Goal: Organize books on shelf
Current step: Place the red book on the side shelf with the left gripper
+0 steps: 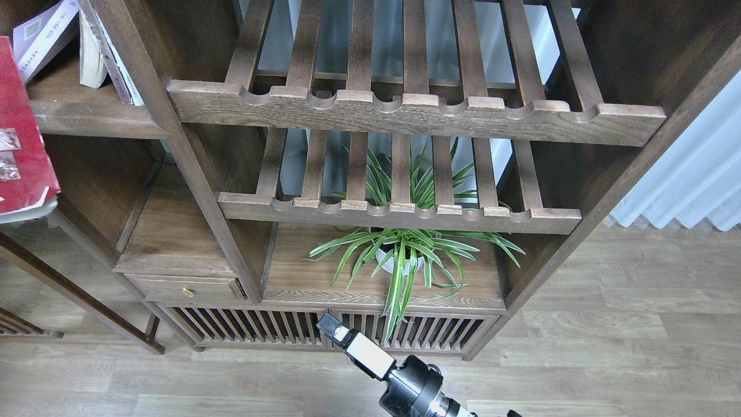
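Nearest the camera, one black arm rises from the bottom edge and ends in a claw (pixel 331 325) with a white block behind its dark tip; which arm it is cannot be told, and the tip is seen end-on, so whether its fingers are apart or together cannot be told either. Just beyond the claw stands the slatted base of the wooden cabinet (pixel 255 327), and a little further up and to the right a spider plant (pixel 405 255) in a white pot sits on a low board. Far up and to the left of the claw lies the shelf (pixel 87 119), a solid dark-brown board. On it a white book with a purple strip (pixel 46 35) leans, and a cream-paged book (pixel 95 55) stands tilted beside it. A red book (pixel 17 139) fills the left edge, in front of that shelf.
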Robot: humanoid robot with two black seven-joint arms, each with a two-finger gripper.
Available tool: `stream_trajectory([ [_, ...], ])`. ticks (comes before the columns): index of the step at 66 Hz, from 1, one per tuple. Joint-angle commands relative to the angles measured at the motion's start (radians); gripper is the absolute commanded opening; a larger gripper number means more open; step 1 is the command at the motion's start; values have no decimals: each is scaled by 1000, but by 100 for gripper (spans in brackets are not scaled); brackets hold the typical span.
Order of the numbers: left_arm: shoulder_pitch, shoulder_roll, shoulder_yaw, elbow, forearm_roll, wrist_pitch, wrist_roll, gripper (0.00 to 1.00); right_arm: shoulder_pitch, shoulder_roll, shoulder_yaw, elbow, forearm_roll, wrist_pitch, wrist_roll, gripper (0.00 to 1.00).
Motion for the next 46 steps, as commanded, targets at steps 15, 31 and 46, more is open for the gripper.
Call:
stream_trajectory([
  [15, -292, 0, 48, 39, 209, 0, 3, 7, -1, 0, 0, 3, 0, 0, 0, 100],
  [31, -616, -2, 211, 122, 356, 0, 3, 7, -1, 0, 2, 5, 0, 0, 0, 100],
  [46, -819, -19, 323, 257, 476, 0, 2, 7, -1, 0, 2, 5, 0, 0, 0, 100],
])
